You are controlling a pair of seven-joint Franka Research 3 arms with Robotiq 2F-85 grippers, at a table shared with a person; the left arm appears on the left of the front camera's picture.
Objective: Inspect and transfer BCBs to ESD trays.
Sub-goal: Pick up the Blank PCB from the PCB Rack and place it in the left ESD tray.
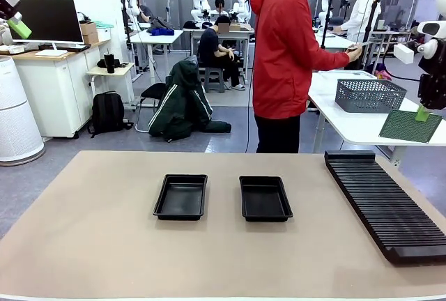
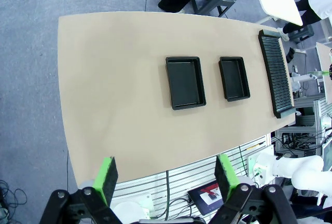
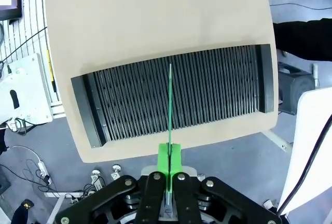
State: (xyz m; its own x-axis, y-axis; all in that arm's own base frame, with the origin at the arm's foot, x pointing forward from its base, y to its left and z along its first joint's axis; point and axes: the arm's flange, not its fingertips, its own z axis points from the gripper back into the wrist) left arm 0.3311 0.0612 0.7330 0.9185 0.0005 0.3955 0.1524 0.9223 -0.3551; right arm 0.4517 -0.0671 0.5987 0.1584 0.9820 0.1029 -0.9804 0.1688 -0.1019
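Observation:
Two empty black ESD trays point(image 1: 180, 196) point(image 1: 265, 198) lie side by side at the table's middle; the left wrist view looks down on these trays point(image 2: 185, 82) point(image 2: 234, 78) from high above. My left gripper point(image 2: 166, 178) hangs open and holds nothing; one of its green fingertips point(image 1: 19, 28) shows at the top left. My right gripper point(image 1: 422, 113) is raised at the right edge, shut on a green BCB point(image 1: 404, 126). In the right wrist view this BCB point(image 3: 170, 105) stands edge-on from the shut gripper point(image 3: 169, 161), high above the rack.
A long black slotted rack point(image 1: 383, 203) point(image 3: 176, 97) point(image 2: 276, 73) lies along the table's right side. A person in a red jacket point(image 1: 286, 50) stands at the far side, turned toward a white table with a grey mesh basket point(image 1: 369, 95).

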